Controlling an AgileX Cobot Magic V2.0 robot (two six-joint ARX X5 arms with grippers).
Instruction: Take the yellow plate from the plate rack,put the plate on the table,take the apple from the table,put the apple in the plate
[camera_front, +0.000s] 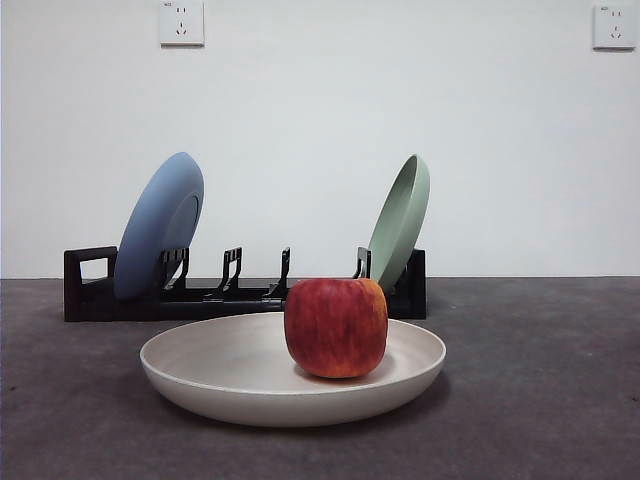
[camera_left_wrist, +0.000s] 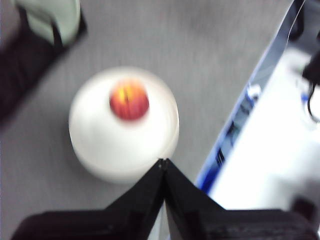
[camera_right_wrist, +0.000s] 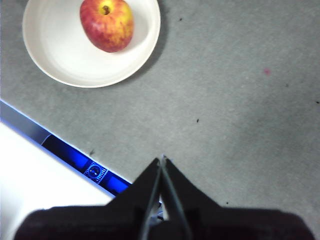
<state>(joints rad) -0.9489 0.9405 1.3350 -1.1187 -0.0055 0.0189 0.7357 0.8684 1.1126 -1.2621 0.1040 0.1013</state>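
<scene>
Apple (camera_front: 336, 327) rests in yellow plate (camera_front: 230, 385).

The left gripper (camera_left_wrist: 163, 162) is showing up as two black pieces, wide at the bottom and getting thin toward the top, like a pointy roof. Its edges are looking soft and fuzzy (that whole picture is blurry). The right gripper (camera_right_wrist: 161, 160) is looking much the same: two flat black pieces narrowing to sharp tips. A thin pale line is running down the middle between them. Both are looking dull, not shiny, and each is rising from a thick black block.
</scene>
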